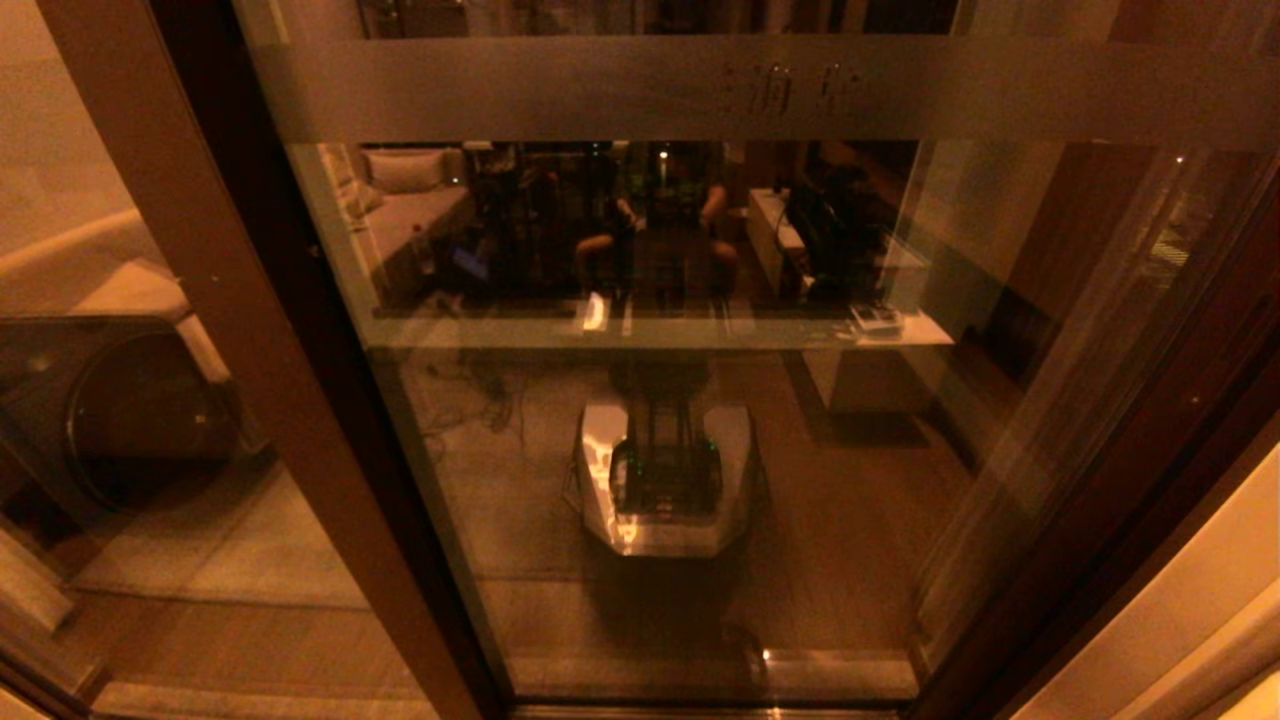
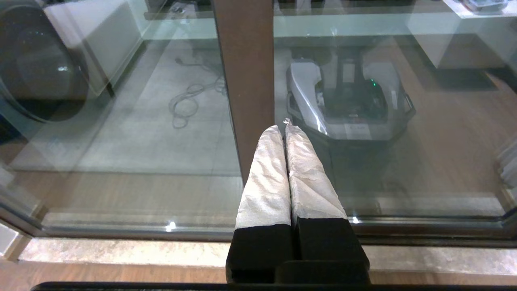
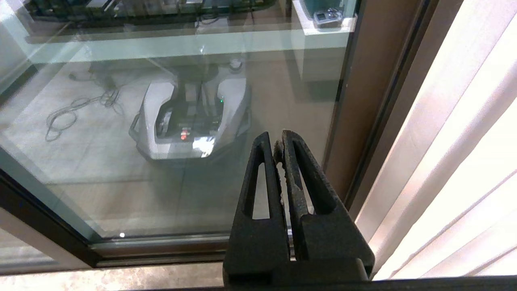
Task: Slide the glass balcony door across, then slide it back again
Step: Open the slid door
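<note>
Night-dark glass filled the scene, mirroring my own base. My left gripper [image 2: 285, 126] was pressed shut on nothing, tips just before the brown stile [image 2: 245, 72] of the glass balcony door [image 1: 650, 400]. My right gripper [image 3: 278, 141] was likewise closed and empty, near that door's far frame [image 3: 355, 101], beside pale curtains [image 3: 456, 141]. A frosted band [image 1: 600, 90] crossed the pane above.

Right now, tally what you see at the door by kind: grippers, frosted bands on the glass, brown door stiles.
Grippers: 2 (left gripper, right gripper)
Frosted bands: 1 (frosted band)
Brown stiles: 2 (left stile, right stile)
Total: 5
</note>
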You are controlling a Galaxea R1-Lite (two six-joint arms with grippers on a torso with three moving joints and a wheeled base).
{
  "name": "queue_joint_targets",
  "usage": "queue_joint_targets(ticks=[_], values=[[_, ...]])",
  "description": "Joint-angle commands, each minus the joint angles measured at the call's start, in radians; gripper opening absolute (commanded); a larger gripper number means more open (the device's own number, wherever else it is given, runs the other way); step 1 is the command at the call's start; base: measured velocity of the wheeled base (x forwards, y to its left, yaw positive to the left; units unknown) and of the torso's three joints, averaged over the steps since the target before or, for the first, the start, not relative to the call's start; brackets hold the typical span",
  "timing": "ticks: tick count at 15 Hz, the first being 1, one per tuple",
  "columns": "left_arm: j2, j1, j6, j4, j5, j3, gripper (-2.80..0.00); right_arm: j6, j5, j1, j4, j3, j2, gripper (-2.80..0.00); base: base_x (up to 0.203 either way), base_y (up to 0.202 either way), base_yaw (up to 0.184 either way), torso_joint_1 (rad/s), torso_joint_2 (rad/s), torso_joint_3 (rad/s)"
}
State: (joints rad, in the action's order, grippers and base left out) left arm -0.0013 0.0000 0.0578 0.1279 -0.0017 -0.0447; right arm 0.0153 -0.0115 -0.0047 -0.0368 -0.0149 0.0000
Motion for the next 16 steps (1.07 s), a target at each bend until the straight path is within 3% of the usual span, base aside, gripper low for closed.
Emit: queue_joint_targets(ticks=[1,13,16], values=[[0.0,0.0,0.001,0.001,0.0,0.0,-2.8,-0.002,-0.001,0.0,0.0,0.0,0.001,-2.8,0.0,0.0,0.0,0.0,0.0,0.0],[0.0,0.0,-0.001,0.001,0.0,0.0,-2.8,-0.014,-0.019,0.0,0.048,-0.005,0.0,-2.8,0.0,0.0,0.0,0.0,0.0,0.0],[0.0,0.0,0.001,0.001,0.0,0.0,-2.8,0.008,-0.009,0.002,-0.017,-0.26,0.064,-2.8,0.0,0.0,0.0,0.0,0.0,0.0]])
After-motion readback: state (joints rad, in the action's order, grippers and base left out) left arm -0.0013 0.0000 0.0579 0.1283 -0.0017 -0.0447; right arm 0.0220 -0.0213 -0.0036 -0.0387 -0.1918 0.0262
